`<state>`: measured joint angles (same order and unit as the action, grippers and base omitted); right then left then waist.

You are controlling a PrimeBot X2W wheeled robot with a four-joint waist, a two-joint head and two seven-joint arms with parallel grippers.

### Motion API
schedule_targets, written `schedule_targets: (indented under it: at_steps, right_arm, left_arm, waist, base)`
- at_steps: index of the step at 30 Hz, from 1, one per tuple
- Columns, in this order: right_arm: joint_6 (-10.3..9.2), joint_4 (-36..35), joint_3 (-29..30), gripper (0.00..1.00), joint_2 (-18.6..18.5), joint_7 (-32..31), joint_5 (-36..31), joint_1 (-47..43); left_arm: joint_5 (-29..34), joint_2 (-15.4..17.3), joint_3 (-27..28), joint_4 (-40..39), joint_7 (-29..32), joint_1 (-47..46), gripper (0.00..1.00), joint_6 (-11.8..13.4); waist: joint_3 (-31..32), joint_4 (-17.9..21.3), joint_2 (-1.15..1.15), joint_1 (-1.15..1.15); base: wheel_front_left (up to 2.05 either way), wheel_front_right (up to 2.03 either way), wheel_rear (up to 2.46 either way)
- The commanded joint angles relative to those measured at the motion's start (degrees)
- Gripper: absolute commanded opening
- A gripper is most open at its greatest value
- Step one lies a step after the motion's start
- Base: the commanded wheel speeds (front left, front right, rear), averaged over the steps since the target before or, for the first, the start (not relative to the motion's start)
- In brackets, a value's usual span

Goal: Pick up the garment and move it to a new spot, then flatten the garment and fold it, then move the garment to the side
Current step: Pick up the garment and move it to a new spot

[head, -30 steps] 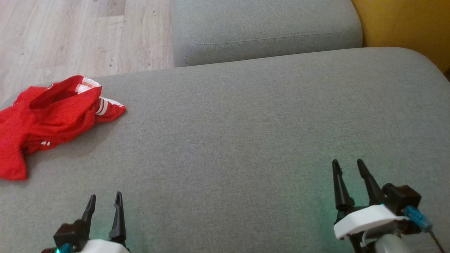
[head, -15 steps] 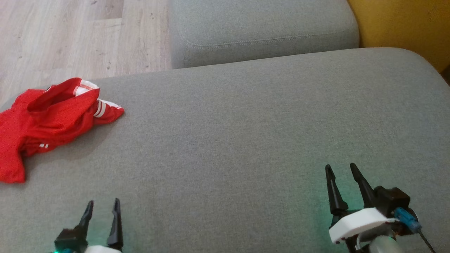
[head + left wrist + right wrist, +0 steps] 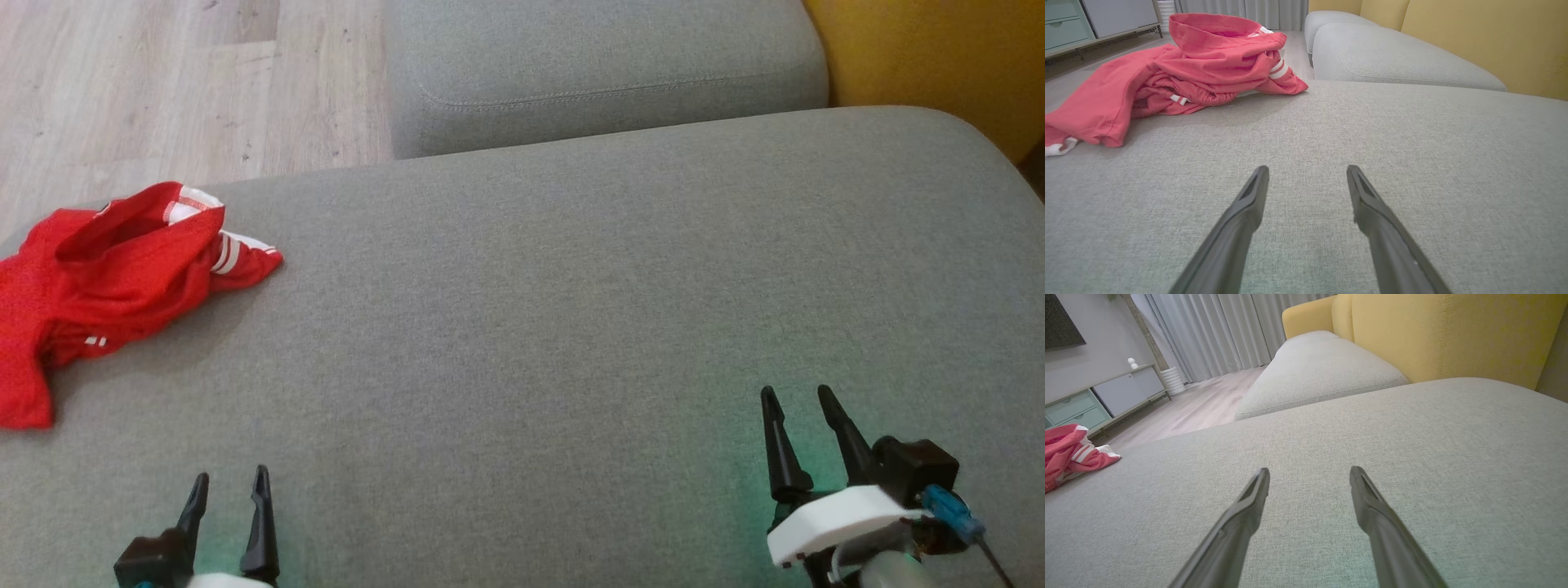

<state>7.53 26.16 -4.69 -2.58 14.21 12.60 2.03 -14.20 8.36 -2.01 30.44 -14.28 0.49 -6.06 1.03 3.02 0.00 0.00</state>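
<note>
Right wrist view: curtains (image 3: 1220,335), cabinet (image 3: 1106,396) beyond garment (image 3: 1069,453)

We read the garment (image 3: 106,269), at nine o'clock in the head view, as thin red cloth, matt, with a fine mesh-like knit and white striped trim. The seat cushion (image 3: 571,310) beneath it is grey woven fabric, matt and slightly coarse. The far cushion (image 3: 604,73) at twelve o'clock looks the same, with a stitched seam. At one o'clock the backrest (image 3: 922,57) is yellow woven cloth. The floor (image 3: 163,82) at eleven o'clock looks like pale, matt wood planks. The left gripper (image 3: 230,475) and right gripper (image 3: 795,392) look like dark matt plastic, and the right's wrist shell (image 3: 833,523) like smooth white plastic.
</note>
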Motion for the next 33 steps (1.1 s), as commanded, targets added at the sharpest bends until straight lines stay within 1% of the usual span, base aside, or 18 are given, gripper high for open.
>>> schedule_targets:
  at_steps: [1, 7, 10, 15, 21, 25, 29, 33]
  right_arm:
    - [-0.04, -1.48, -1.07, 1.00, -0.55, 0.79, 0.17, 2.98]
    - [-0.04, -1.44, -1.13, 1.00, -0.74, 0.79, 0.13, 2.71]
    - [-0.04, -1.55, -1.59, 1.00, -0.73, 0.79, 0.32, 2.50]
    - [-0.04, -1.62, -2.40, 1.00, -0.63, 0.79, 0.41, 1.93]
    - [-0.04, -1.29, -4.86, 1.00, -0.43, 0.79, 0.93, 2.45]
    - [-0.04, -0.86, -6.97, 1.00, -0.36, 0.79, 1.57, 3.24]
    - [-0.04, -0.52, -8.13, 1.00, -0.33, 0.79, 1.78, 3.62]
    - [-0.04, -0.46, -8.88, 1.00, -0.32, 0.79, 1.61, 3.69]
  left_arm:
    - [-0.24, 1.30, 1.96, -1.27, -0.72, -2.08, 1.00, -0.10]
    - [-0.47, 1.36, 1.70, -1.06, -0.72, -2.35, 1.00, -0.22]
    - [-0.70, 1.44, 1.74, -1.08, -0.72, -2.40, 1.00, -0.25]
    - [-0.80, 2.04, 1.46, -0.91, -0.72, -2.39, 1.00, -0.34]
    - [-1.21, 2.81, 1.49, -0.35, -0.72, -1.12, 1.00, -0.25]
    - [-1.94, 3.33, 2.40, -0.53, -0.72, 0.59, 1.00, 0.08]
    - [-2.71, 3.72, 3.25, -1.27, -0.72, 1.81, 1.00, 0.17]
    - [-3.95, 3.95, 4.16, -2.90, -0.72, 2.03, 1.00, 0.06]
  waist:
    - [0.00, 0.00, 0.00, 0.00]
    - [0.17, -0.60, 0.00, 0.00]
    - [0.40, -2.18, 0.00, 0.00]
    - [0.96, -7.89, 0.00, 0.00]
    - [1.93, -16.42, 0.00, 0.00]
    - [2.35, -20.14, 0.00, 0.00]
    - [2.25, -21.78, 0.00, 0.00]
    - [1.39, -21.41, 0.00, 0.00]
  base:
    - [0.00, 0.00, 0.00]
    - [0.00, 0.00, 0.00]
    - [0.00, 0.00, 0.00]
    - [0.00, 0.00, 0.00]
    - [0.00, 0.00, 0.00]
    - [0.00, 0.00, 0.00]
    - [0.00, 0.00, 0.00]
    - [0.00, 0.00, 0.00]
